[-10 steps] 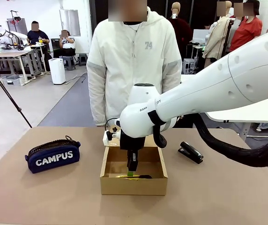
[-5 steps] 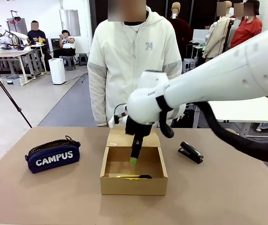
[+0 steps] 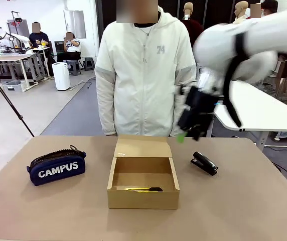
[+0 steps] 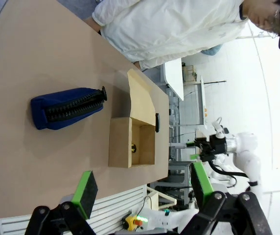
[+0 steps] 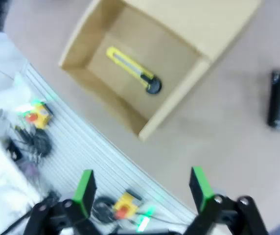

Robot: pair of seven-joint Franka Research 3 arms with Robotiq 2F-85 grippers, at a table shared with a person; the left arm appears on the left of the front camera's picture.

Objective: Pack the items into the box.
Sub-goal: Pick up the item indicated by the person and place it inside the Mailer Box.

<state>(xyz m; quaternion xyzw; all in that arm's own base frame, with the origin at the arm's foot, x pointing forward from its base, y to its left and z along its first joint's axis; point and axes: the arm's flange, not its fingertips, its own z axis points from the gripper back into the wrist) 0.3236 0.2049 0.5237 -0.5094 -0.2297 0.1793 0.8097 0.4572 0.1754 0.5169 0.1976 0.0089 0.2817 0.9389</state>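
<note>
On the table's (image 3: 244,211) left side lies the pouch (image 3: 56,167), zip uppermost and well apart from the box (image 3: 143,198). The left gripper (image 4: 142,185), seen in its own wrist view, hangs high off the near edge with jaws wide and nothing between them. From there the pouch (image 4: 66,107) and box (image 4: 120,142) lie far below.

At centre, the box stands open, its lid flap laid back towards the person (image 3: 143,75) at the far side. The knife (image 3: 143,189) lies flat on the box floor, near the middle, so one of three items is packed. The right wrist view confirms this: the knife (image 5: 130,68) rests inside the box (image 5: 101,98), parallel to a long wall.

Right of the box, the right gripper (image 3: 183,134) hangs blurred above the table, between box and stapler (image 3: 204,162). Its wrist view shows the jaws (image 5: 141,188) spread and empty. The stapler (image 5: 278,100) lies on bare table, just right of the box and apart from it, set at a slant.

Judged step: between items, with the stapler the likely next pick for the right arm. That move calls for centring over the stapler, turning the wrist so the pads close across its narrow body, then descending. The pouch, nearly as wide as the box, will need lining up with the box's long side.
</note>
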